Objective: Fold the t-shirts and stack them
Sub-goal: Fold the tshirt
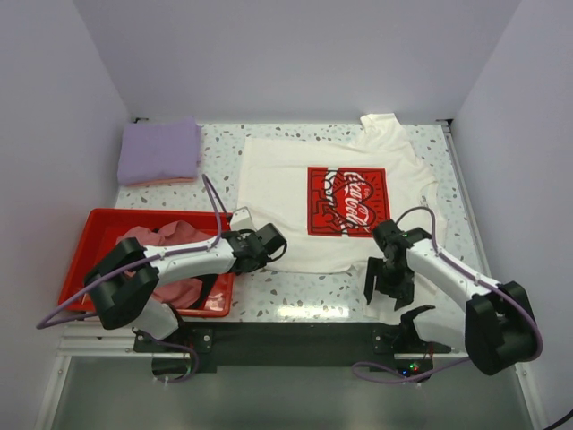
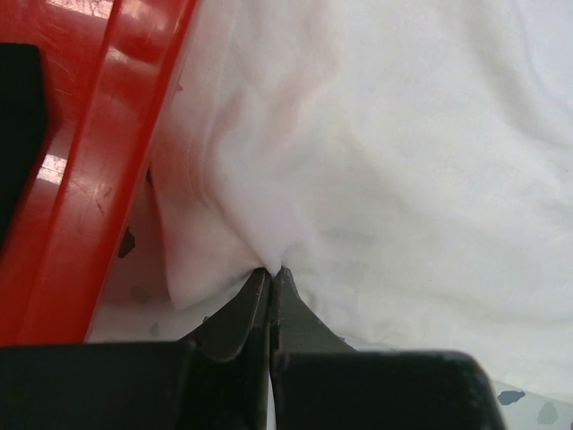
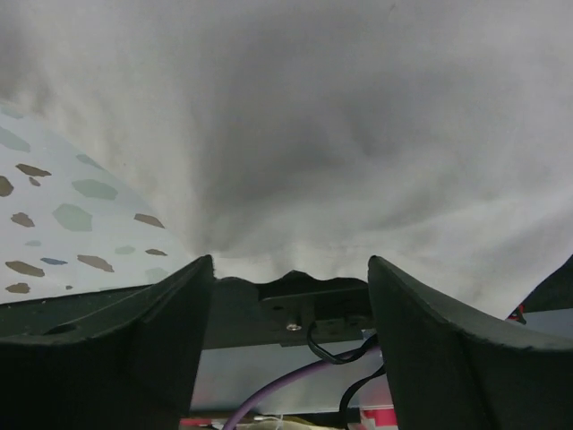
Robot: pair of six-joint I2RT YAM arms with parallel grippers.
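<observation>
Cream-white t-shirt (image 2: pixel 376 161) cloth is pinched at its near left hem between the closed fingers of the left claw (image 2: pixel 271 270), and soft puckers are drawn into the matte knit at the tips. Just beside that grip, on the left, the hard, glossy rim of the red tray (image 2: pixel 107 161) is seen, with only a narrow strip of table between rim and hem. The right claw (image 3: pixel 291 262) is held wide, its two dark wedge-shaped fingers apart, and the shirt's near right hem is seen sagging in shallow folds just beyond the gap; whether cloth is touched there cannot be told. From above, the shirt is spread flat, front up, across the middle and far part of the speckled table (image 1: pixel 295 291), with its red print (image 1: pixel 349 199) farther back than both claws and its far edge bunched close to the back wall. A bare band of table is seen along the near edge between the arms. A crumpled pink t-shirt (image 1: pixel 166 240) is held in the tray, and a folded lavender t-shirt (image 1: pixel 159 150) is laid at the far left corner, well apart from both claws.
</observation>
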